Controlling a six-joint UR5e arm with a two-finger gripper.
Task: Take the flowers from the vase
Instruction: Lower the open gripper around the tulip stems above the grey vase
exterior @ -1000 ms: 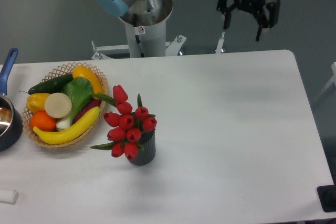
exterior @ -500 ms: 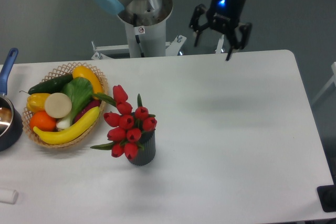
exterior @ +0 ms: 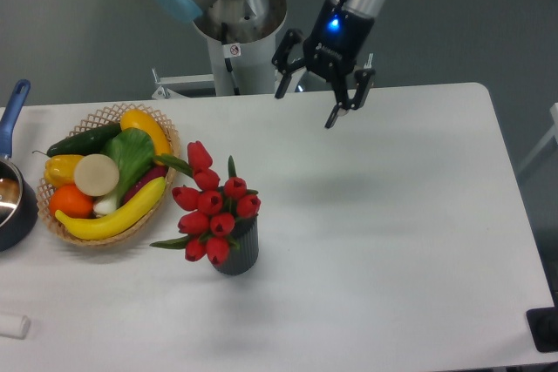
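The flowers (exterior: 210,203), a bunch of red closed tulip buds with green leaves, stand in the small dark grey ribbed vase (exterior: 239,251) left of the table's middle. My gripper (exterior: 307,107) hangs open over the table's back edge, well up and to the right of the flowers, with nothing between its fingers. Its fingertips point down and slightly left.
A wicker basket (exterior: 109,115) of fruit and vegetables sits just left of the flowers, almost touching their leaves. A dark pot with a blue handle (exterior: 13,111) is at the left edge. A small white object (exterior: 13,326) lies at the front left. The arm's base (exterior: 239,50) stands behind the table.
The gripper has moved steadily left and down, from beyond the table's back right toward the flowers. It stays open. The flowers and vase have not moved.
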